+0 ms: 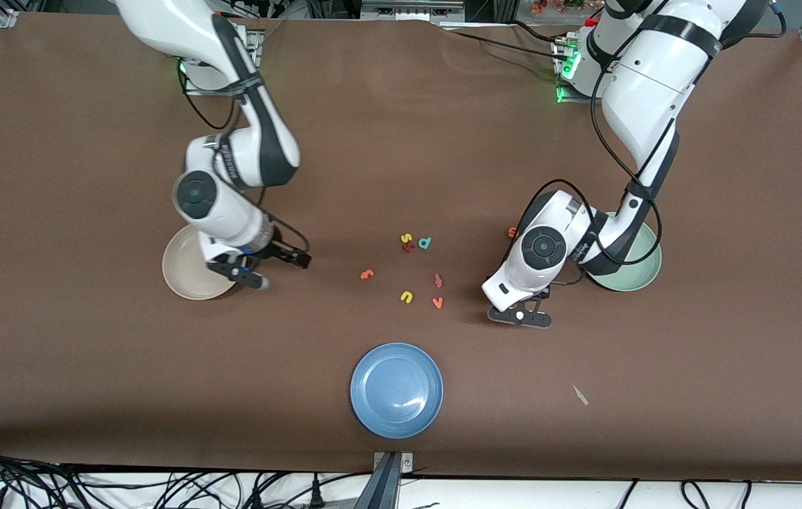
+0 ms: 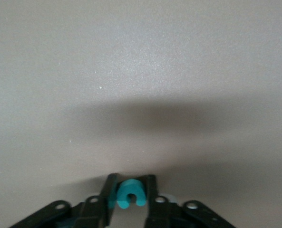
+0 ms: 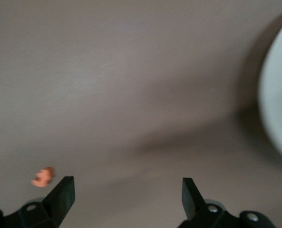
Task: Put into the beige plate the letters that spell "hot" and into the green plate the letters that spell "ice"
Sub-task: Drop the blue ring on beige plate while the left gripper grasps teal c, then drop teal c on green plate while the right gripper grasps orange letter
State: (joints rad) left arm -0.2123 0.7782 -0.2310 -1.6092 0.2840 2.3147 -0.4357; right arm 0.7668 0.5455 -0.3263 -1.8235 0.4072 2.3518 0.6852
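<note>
Now one teal c (image 2: 129, 194) (gripper-pinched)

L claw (image 2: 131, 199) low, fingers nearly together; R claw (image 3: 126, 194) raised, fingers wide apart, both arms bent.

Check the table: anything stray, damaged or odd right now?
Only a pale sliver on the table, nearer the camera than the green plate: it is no letter. Left gripper, beside that plate, pinches the teal c; right gripper open beside the beige plate.
</note>
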